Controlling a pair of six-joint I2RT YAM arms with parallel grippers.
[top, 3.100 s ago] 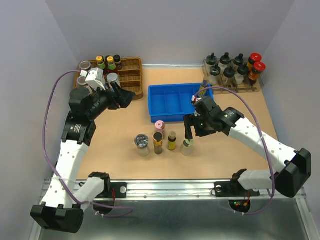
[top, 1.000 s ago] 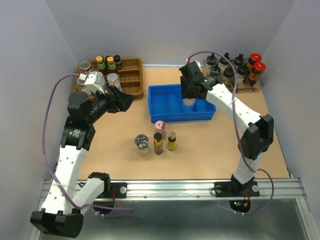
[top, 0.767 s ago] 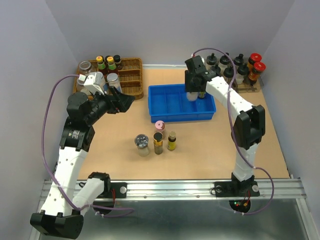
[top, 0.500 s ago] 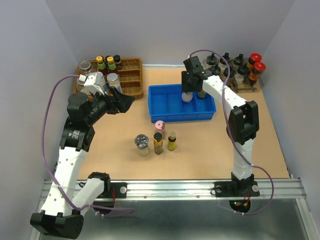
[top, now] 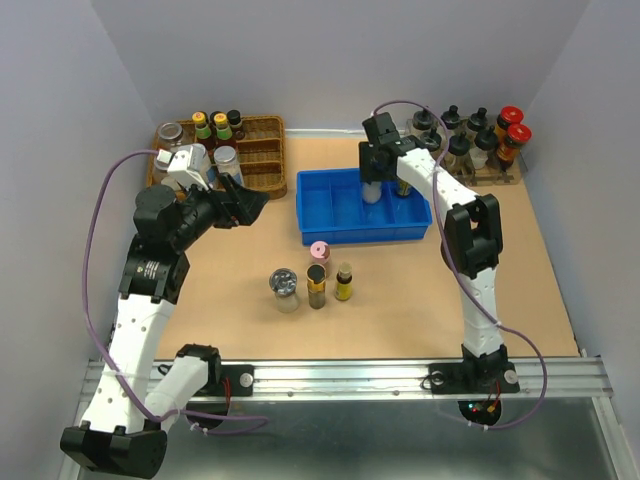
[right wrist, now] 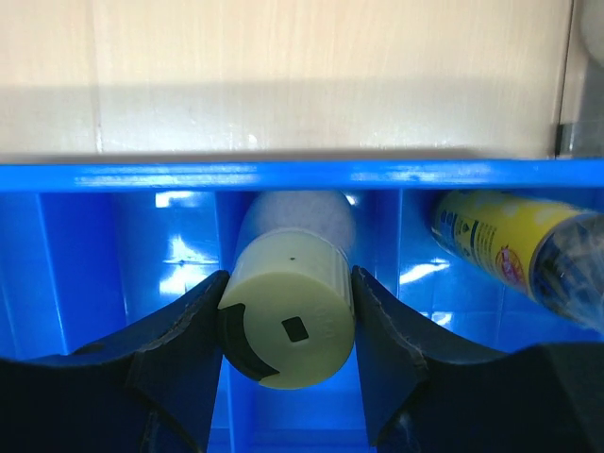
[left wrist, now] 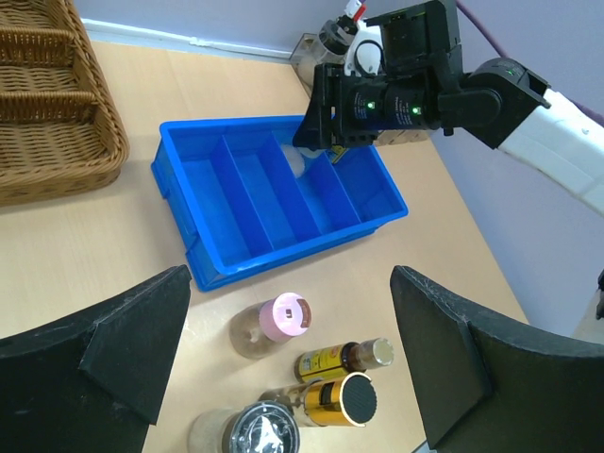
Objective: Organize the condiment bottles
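Observation:
My right gripper (top: 372,172) is shut on the pale-green-lidded jar (right wrist: 288,316), its fingers (right wrist: 184,330) pressed on both sides of the lid. The jar (top: 372,193) hangs in a middle compartment of the blue bin (top: 340,230). A yellow bottle (right wrist: 510,247) lies in the compartment to its right. On the table stand the pink-lidded jar (left wrist: 285,316), the silver-lidded jar (left wrist: 260,429), a gold bottle with a black cap (left wrist: 342,401) and a small yellow bottle (left wrist: 344,359). My left gripper (top: 248,200) hovers open above and left of them, holding nothing.
A wicker basket (top: 262,150) with several bottles and jars sits at the back left. A rack (top: 470,150) of black-knobbed cruets and red-capped bottles stands at the back right, just behind the right arm.
The right gripper carried the pale-green-lidded jar from the table to the bin, then shifted slightly left and down into a compartment. The left arm has stayed still.

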